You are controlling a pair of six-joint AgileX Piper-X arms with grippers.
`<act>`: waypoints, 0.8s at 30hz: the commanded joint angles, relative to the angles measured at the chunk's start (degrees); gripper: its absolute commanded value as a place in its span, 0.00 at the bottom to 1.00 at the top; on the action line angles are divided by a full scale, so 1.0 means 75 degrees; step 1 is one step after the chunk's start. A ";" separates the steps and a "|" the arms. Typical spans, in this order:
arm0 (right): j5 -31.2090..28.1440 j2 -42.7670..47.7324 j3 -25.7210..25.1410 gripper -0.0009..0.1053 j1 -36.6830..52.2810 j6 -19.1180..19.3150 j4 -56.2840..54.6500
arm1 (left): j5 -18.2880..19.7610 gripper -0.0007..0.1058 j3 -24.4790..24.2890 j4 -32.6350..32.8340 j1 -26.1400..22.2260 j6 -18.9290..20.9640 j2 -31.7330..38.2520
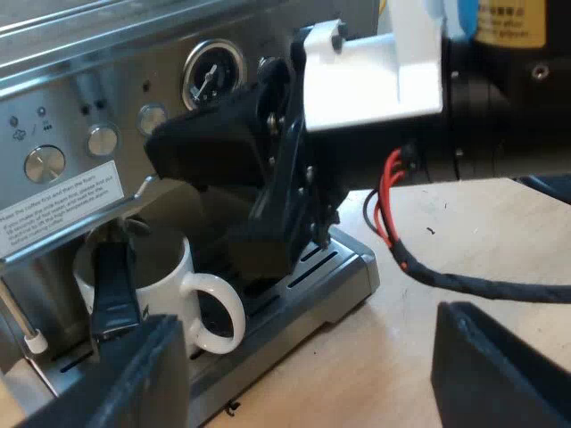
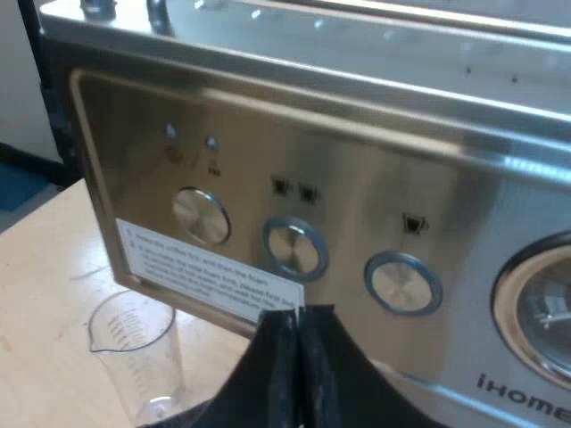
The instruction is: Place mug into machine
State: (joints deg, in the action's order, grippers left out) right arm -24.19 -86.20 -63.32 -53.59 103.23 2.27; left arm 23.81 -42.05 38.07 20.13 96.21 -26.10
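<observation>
On the drip tray (image 1: 330, 272) under the espresso machine (image 1: 89, 98) stands the white mug (image 1: 165, 285), upright. It is just beyond my left gripper (image 1: 308, 357), whose fingers are spread wide over bare table (image 1: 464, 241), touching nothing. My right arm (image 1: 375, 80) reaches in just above the mug and hides the tray behind it. My right gripper (image 2: 296, 348) has its fingers pressed together, near the machine's buttons (image 2: 294, 250). A measuring glass (image 2: 134, 357) stands on the table beside the machine. A dark piece (image 1: 114, 294) sits at the mug's rim — I cannot tell what it is.

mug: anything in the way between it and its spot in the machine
Nothing visible does: the mug already stands on the drip tray of the machine, under the front panel.
</observation>
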 commanded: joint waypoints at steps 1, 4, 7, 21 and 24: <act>-0.0151 0.0048 -0.0093 0.01 0.0076 0.0125 0.0075 | 0.0072 0.57 -0.0033 -0.0099 0.0015 -0.0010 0.0024; -0.0134 0.0012 -0.0093 0.01 0.0224 0.0029 0.0060 | 0.0072 0.57 -0.0033 -0.0099 0.0015 -0.0010 0.0024; 0.0003 -0.0025 -0.0093 0.01 0.0394 -0.0157 0.0060 | 0.0072 0.57 -0.0033 -0.0099 0.0015 -0.0010 0.0024; 0.0287 -0.0318 -0.0093 0.01 0.0590 -0.0207 0.0153 | 0.0072 0.57 -0.0033 -0.0099 0.0015 -0.0010 0.0024; 0.0173 -0.0341 -0.0093 0.01 0.0623 -0.0206 0.0299 | 0.0072 0.57 -0.0033 -0.0099 0.0015 -0.0010 0.0024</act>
State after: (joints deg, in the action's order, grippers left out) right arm -23.49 -87.18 -63.32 -49.68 101.59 3.27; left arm 23.81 -42.05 38.07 20.13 96.21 -26.10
